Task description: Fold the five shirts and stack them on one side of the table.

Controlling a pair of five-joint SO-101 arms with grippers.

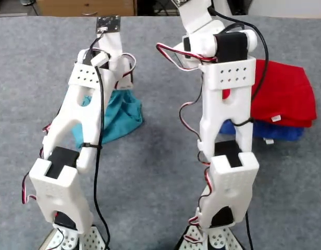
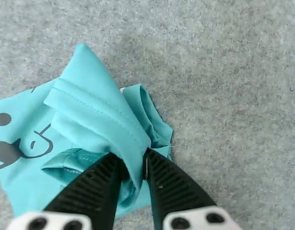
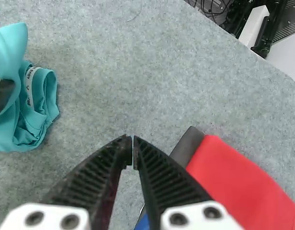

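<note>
Folded red shirt point(image 1: 285, 94) tops blue shirt point(image 1: 280, 131); teal shirt point(image 1: 121, 117) seemingly crumpled.

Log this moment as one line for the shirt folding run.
left claw: shut on teal shirt | right claw: shut, empty, beside red shirt | stack: red shirt on blue shirt

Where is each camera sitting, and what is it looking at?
High view: sits above, looking down on the grey table, left arm, right arm, a teal shirt and a red shirt on a blue shirt.
Left wrist view: rides the left arm, looking down at the left gripper pinching the teal shirt.
Right wrist view: rides the right arm, looking past the shut right gripper at the table.
Shared: the teal shirt appears in all three views; the red shirt in high and right wrist.
</note>
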